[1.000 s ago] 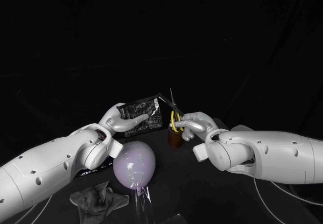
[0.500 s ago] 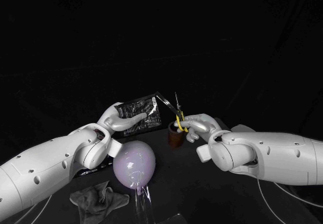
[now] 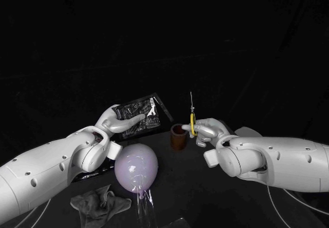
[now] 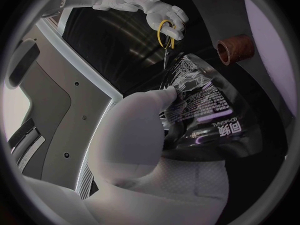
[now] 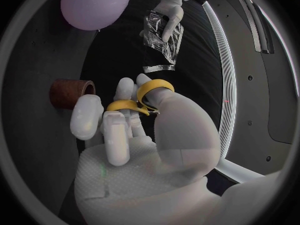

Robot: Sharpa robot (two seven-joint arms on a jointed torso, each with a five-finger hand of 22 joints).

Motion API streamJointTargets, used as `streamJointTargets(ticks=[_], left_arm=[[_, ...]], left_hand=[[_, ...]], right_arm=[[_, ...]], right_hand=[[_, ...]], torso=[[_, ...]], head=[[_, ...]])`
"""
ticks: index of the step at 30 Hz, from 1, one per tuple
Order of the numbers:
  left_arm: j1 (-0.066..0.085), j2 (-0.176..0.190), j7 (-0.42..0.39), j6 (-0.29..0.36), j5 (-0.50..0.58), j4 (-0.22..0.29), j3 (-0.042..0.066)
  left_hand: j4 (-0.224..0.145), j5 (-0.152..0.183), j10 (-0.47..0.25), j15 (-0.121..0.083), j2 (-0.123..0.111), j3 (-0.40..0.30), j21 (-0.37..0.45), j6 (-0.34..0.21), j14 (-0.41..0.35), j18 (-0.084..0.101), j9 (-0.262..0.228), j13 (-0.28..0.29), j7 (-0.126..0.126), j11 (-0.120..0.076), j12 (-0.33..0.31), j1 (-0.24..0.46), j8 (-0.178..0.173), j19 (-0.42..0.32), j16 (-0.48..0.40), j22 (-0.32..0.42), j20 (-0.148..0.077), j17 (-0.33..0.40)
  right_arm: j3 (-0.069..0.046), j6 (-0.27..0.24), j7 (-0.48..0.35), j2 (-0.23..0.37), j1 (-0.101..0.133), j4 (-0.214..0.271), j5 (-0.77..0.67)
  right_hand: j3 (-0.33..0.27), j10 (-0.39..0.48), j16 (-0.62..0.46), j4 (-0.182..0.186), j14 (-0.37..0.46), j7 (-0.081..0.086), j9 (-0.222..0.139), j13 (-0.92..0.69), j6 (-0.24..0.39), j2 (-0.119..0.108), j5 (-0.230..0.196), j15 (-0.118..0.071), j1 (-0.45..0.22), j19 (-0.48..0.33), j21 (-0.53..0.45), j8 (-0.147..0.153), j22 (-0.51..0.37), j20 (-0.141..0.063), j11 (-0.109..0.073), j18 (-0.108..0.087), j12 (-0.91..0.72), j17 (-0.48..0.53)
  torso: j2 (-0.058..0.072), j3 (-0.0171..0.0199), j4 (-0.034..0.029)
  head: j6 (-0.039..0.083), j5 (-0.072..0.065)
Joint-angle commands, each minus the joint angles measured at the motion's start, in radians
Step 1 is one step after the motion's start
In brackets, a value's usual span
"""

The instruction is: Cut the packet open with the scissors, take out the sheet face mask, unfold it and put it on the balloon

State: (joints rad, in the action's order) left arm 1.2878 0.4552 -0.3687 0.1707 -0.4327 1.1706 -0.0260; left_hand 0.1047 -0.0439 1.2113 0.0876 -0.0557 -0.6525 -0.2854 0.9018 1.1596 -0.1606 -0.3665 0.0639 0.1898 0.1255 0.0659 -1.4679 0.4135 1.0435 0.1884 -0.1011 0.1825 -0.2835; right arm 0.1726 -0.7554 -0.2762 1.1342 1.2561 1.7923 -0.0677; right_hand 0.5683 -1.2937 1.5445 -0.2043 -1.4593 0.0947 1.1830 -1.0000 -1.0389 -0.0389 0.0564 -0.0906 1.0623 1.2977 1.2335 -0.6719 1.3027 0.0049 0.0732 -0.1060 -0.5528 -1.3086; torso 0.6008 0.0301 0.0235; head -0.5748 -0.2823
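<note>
Currently: left hand (image 3: 118,122) grips packet (image 3: 140,115), fingers closed across its face; packet raised above desk (image 3: 181,185), tilted. Right hand (image 3: 208,131) holds scissors (image 3: 192,116) by yellow loops, blades upright and apparently together, near packet, not touching. Narrow strip at packet edge nearest scissors looks partly cut loose; full opening cannot be confirmed. Mask judged inside packet. Balloon (image 3: 136,166) lies bare on desk below left hand. Remaining: complete cut if needed, extract mask, unfold, place on balloon.

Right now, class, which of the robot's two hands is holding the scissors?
The right hand: its fingers are hooked through the yellow handles of the scissors. The left hand grips the dark packet instead.
</note>
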Motion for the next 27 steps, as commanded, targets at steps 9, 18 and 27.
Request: streamJointTargets(ticks=[9,18,27], left_arm=[[0.002,0.012,0.004,-0.018,0.04,0.007,0.002],[0.001,0.019,0.009,-0.028,0.044,0.004,0.001],[0.002,0.016,0.015,-0.037,0.039,0.003,0.001]], left_hand=[[-0.007,-0.005,0.0,-0.004,0.007,0.001,-0.007,0.006,-0.002,-0.02,-0.049,-0.001,-0.001,0.003,-0.004,0.0,0.002,-0.001,-0.005,0.001,-0.001,-0.001],[-0.007,-0.005,0.0,-0.004,0.007,0.001,-0.007,0.006,-0.002,-0.02,-0.049,-0.001,-0.001,0.003,-0.004,0.0,0.002,-0.001,-0.005,0.001,-0.001,-0.001],[-0.008,-0.005,0.0,-0.004,0.006,0.002,-0.007,0.005,-0.002,-0.02,-0.049,-0.001,-0.001,0.003,-0.004,0.001,0.001,-0.002,-0.006,0.001,-0.001,-0.001]], right_arm=[[0.002,0.06,0.005,0.004,-0.001,0.014,-0.013],[0.002,0.152,0.024,0.008,-0.001,0.06,-0.069],[0.002,0.076,0.055,0.007,-0.001,0.118,-0.144]], right_hand=[[-0.036,-0.277,0.026,0.15,-0.111,-0.154,0.279,-0.571,-0.301,0.115,-0.005,-0.062,-0.081,0.061,0.069,-0.595,0.059,-0.037,-0.19,0.029,-1.018,-0.262],[0.16,-0.277,0.026,0.132,-0.111,0.01,-0.27,-0.571,0.21,0.163,-0.014,0.038,-0.044,0.097,0.113,0.374,0.096,0.022,-0.051,0.05,-1.018,-0.262],[0.109,-0.14,-0.035,0.016,-0.073,0.008,-0.405,-0.09,0.109,0.041,-0.007,0.046,-0.005,0.049,0.038,0.476,0.042,0.06,-0.065,0.023,-0.342,-0.114]], torso=[[-0.001,-0.0002,-0.0015],[0.0,0.0001,-0.0009],[-0.002,0.0,0.0009]], head=[[0.001,0.002],[0.006,0.008],[0.006,0.011]])
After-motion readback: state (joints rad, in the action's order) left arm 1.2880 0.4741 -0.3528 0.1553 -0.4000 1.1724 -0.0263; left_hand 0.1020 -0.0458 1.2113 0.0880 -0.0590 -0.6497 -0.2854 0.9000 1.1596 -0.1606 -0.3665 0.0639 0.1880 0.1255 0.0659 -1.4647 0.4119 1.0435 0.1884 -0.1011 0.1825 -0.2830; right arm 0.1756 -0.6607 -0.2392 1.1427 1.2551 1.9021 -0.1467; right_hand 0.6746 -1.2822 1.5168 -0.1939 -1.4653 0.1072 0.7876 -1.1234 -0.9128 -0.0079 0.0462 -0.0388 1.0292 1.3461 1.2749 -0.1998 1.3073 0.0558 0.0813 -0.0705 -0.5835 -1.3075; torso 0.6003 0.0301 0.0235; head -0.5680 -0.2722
